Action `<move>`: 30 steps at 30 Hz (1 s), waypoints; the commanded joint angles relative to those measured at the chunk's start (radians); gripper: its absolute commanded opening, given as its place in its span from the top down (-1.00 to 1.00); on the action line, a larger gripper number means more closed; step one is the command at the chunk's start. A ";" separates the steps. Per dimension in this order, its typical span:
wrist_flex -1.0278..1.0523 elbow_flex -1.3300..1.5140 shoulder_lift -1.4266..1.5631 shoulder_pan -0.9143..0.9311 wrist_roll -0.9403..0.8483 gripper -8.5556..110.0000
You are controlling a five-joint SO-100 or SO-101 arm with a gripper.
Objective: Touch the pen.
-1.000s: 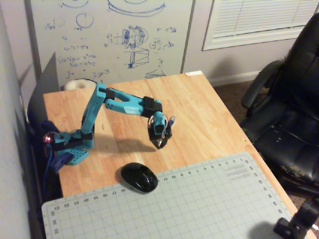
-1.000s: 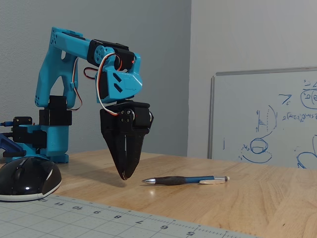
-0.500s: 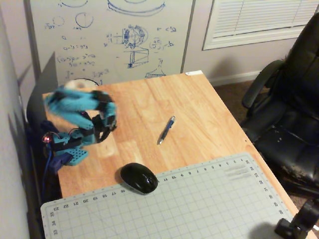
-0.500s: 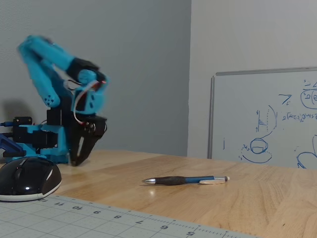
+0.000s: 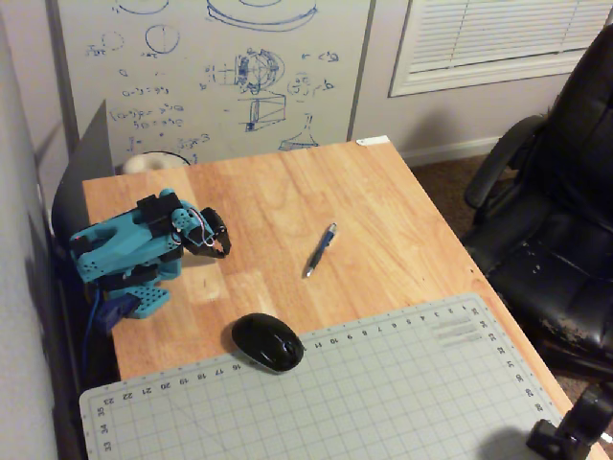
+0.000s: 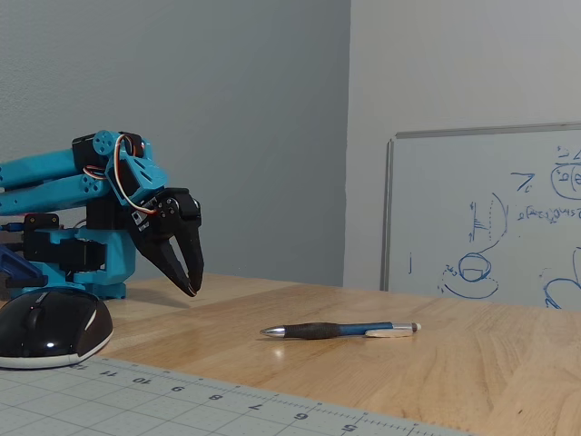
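One pen [image 5: 321,249] is laid flat on the wooden table [image 5: 402,230], and it is taken as the landmark for all positions below. In the fixed view from above, the pen is set on a diagonal, with its pale silvery tip toward the cutting mat and its opposite end toward the whiteboard [image 5: 211,67]. In the low fixed view, the pen [image 6: 340,330] is seen side-on, with the silvery tip at its left end and a dark grip section behind the tip.

The blue arm [image 5: 124,249] is folded low, well to the left of the pen in both fixed views. The gripper [image 6: 192,289] is pointed downward, with its dark fingertips held close to the table surface; contact with the surface cannot be confirmed. The fingers [image 6: 169,262] are drawn nearly together, with only a narrow gap between them, and nothing is held. The gripper is well apart from the pen.

A black mouse [image 5: 267,342] is placed nearer the camera than the pen in the view from above, at the edge of the grey cutting mat [image 5: 383,393]. A black office chair [image 5: 556,211] is positioned to the right of the pen, beside the table.
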 commanded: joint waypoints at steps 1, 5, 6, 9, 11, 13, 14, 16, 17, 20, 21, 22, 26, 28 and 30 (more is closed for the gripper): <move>-0.026 -0.037 0.005 -0.003 0.011 0.85; -0.087 -0.132 -0.040 -0.003 0.012 0.85; -0.097 -0.163 -0.072 -0.003 0.012 0.85; -0.137 -0.259 -0.242 -0.003 0.011 0.85; -0.169 -0.359 -0.396 -0.003 0.012 0.85; -0.198 -0.466 -0.561 0.005 0.012 0.85; -0.209 -0.520 -0.644 0.008 0.012 0.85; -0.225 -0.634 -0.790 0.011 0.015 0.85; -0.227 -0.689 -0.859 0.011 0.015 0.85; -0.227 -0.841 -1.032 0.017 0.020 0.85; -0.229 -0.885 -1.083 0.028 0.012 0.85; -0.230 -0.925 -1.129 0.044 0.011 0.85; -0.232 -1.075 -1.293 0.100 0.009 0.85; -0.232 -1.146 -1.376 0.115 0.009 0.85; -0.232 -1.209 -1.463 0.126 0.011 0.85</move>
